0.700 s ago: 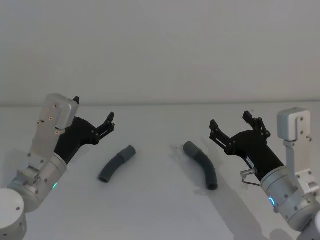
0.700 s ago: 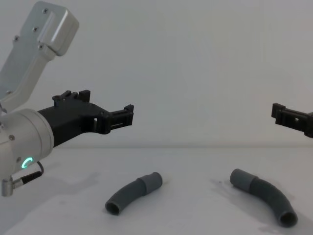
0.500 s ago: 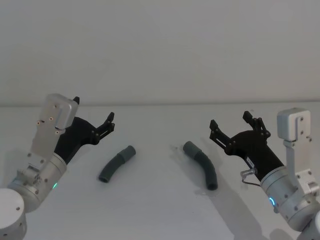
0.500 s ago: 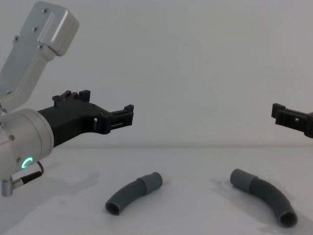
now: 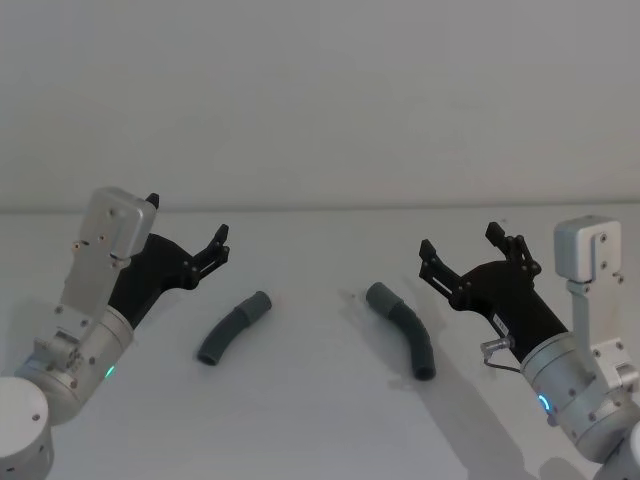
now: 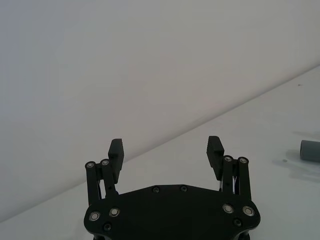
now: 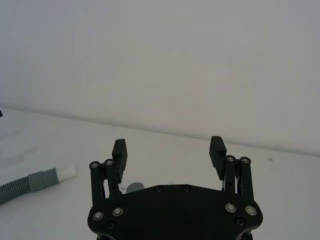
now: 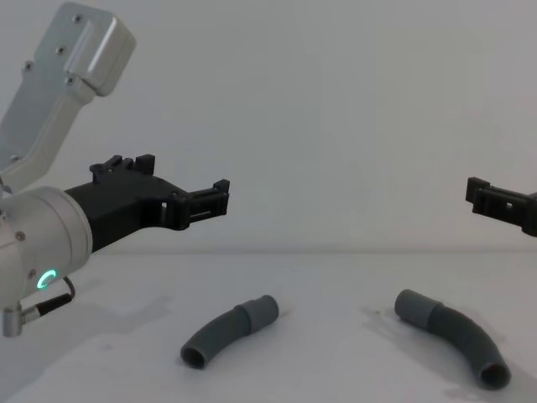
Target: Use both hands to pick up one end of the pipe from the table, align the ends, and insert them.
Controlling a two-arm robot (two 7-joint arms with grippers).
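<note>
Nearest the robot: left arm (image 8: 42,243), silver, with its green ring (image 8: 46,279) lit, at the lower left of the chest view. Right arm (image 5: 575,385), silver, at the lower right of the head view. Both are raised off the table (image 5: 320,420), which is plain white.

Next out: two hose pieces lie flat on the table between the arms, well apart from each other. Neither gripper touches them.
- Left hose piece (image 5: 232,328): dark grey, ribbed, curved. Its plain open end is nearest the robot. The left cuff (image 5: 260,301) is at the far end and points toward the middle. In the right wrist view a short white tip (image 7: 65,173) sticks out of this cuff.
- Right hose piece (image 5: 405,332): same kind, curved the other way. Its open end is near. The right cuff (image 5: 380,296) is at the far end and points toward the left piece.
- The two cuffs face each other across a bare gap.

Farther out:
- Left gripper (image 5: 188,225): fingers spread wide, nothing between them. It hangs in the air to the left of the left hose piece and points toward the middle.
- Right gripper (image 5: 462,245): also spread wide and empty. It is in the air to the right of the right cuff and points inward.
- In the left wrist view a grey hose end (image 6: 310,150) lies on the table beyond the fingers. Cannot tell which piece it is.

Farthest: the table's back edge meets a plain pale wall (image 5: 320,100).
</note>
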